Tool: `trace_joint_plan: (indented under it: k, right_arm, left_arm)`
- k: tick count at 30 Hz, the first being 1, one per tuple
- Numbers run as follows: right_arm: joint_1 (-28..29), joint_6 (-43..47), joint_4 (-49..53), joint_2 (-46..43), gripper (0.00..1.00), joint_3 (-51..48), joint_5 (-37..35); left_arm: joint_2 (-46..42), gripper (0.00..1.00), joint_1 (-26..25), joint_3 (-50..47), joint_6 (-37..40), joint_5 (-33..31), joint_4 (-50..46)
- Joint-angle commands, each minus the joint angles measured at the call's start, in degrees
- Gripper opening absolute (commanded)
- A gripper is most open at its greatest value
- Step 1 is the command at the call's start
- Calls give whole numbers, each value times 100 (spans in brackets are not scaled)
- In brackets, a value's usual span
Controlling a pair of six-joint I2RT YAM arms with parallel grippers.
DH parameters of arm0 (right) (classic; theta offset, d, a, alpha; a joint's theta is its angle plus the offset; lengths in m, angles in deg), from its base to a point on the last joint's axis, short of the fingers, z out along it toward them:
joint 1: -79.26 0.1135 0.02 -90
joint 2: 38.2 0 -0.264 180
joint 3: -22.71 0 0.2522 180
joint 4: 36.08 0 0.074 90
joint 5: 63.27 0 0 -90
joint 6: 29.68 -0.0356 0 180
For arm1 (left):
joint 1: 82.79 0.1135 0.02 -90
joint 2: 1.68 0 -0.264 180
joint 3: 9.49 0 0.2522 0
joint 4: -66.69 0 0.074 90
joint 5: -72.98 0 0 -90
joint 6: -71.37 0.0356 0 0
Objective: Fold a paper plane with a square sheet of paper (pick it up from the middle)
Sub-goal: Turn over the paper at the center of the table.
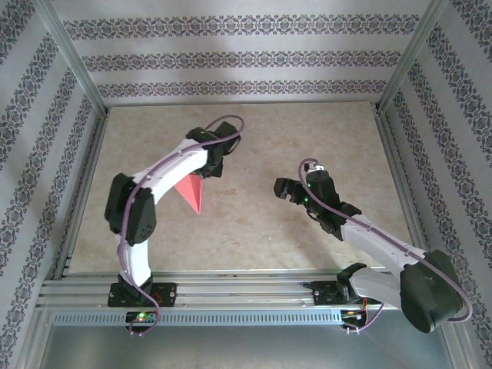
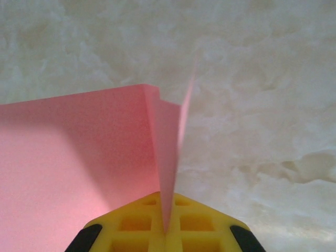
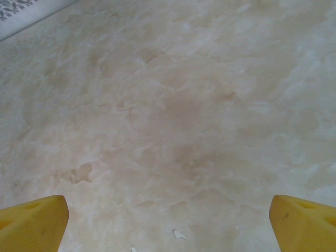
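Both arms are built of white links and bulky black joint housings. A purple cable (image 1: 231, 121) runs along the left arm (image 1: 137, 260), and another (image 1: 304, 164) along the right arm (image 1: 377, 244), whose wrist shows a small green light (image 1: 307, 201). The left hand (image 2: 164, 210) has yellow fingers (image 2: 136, 223) moulded with square pockets and black corners. The right hand (image 3: 168, 205) has plain yellow wedge fingers (image 3: 31, 223).

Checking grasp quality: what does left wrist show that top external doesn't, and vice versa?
Left wrist: the left pincer shut on the centre fold of the paper plane, with its layers fanning upward. Top external: the plane's pointed tip aimed toward the arm bases, and the right pincer off to the side, apart from it. Both: pink paper over the marbled table.
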Motion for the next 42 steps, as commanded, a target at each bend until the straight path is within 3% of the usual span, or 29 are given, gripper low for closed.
trace_joint_plan:
  k: [1,5,12,17,22,25,28,33,35,38,42]
  right_arm:
    - [-150,-268,331,-33,98,46,-57]
    - [-268,-390,386,38,98,23,115]
    - [-388,-547,566,-222,98,-142,-293]
    - [-582,-658,602,-421,98,-268,-233]
    - [-670,-762,595,-440,98,-333,-163]
    - [-712,-825,569,-457,98,-352,-139]
    - [-756,-897,508,-478,98,-390,-101]
    - [-869,-1076,338,-545,98,-556,63]
    - [-912,-1126,263,-547,98,-614,184]
    - [-932,-1128,189,-498,98,-618,394]
    - [-889,-1042,-41,-272,97,-500,876]
  left_arm:
    - [630,4,-314,411,18,-834,-824]
    - [1429,4,-612,899,-114,-981,-992]
    - [2385,5,-875,1687,71,-499,-876]
    - [2631,11,-937,1909,-97,-224,-902]
    - [2516,25,-971,1915,-136,310,-722]
    - [2262,37,-998,1911,-132,914,-544]
    - [1802,47,-1029,1747,-159,1928,-100]
    - [828,54,-1034,764,-460,3949,1378]
    - [453,56,-1025,324,-600,4450,1876]
    - [-216,57,-952,-403,-731,4589,2393]
    - [-1287,57,-635,-1741,-795,3995,2993]
